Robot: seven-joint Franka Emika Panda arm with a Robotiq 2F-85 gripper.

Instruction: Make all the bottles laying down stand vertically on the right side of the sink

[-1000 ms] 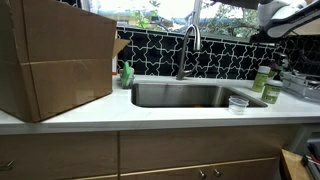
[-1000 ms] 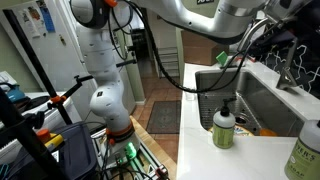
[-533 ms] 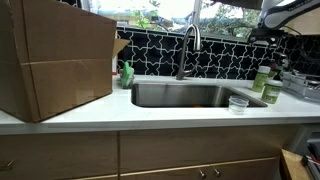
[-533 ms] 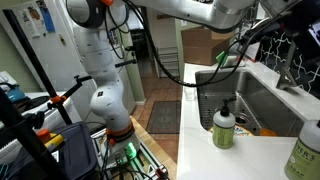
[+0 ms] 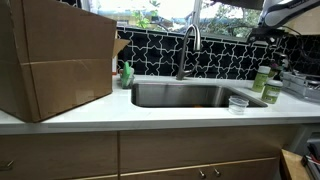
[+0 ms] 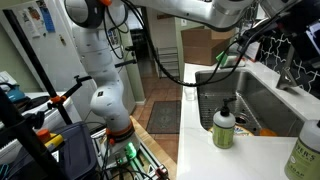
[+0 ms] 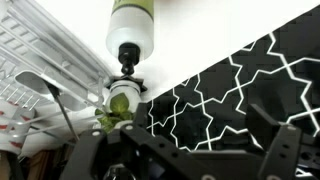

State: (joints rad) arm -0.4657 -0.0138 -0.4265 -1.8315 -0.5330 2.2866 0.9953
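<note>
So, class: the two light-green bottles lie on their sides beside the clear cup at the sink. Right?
No. The rear light-green bottle and the front light-green bottle stand upright, not on their sides, beside the clear cup at the sink, as an exterior view shows.

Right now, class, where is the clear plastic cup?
In an exterior view, the clear plastic cup stands on the white countertop at the picture-right end of the sink, just left of an upright light-green bottle.
</note>
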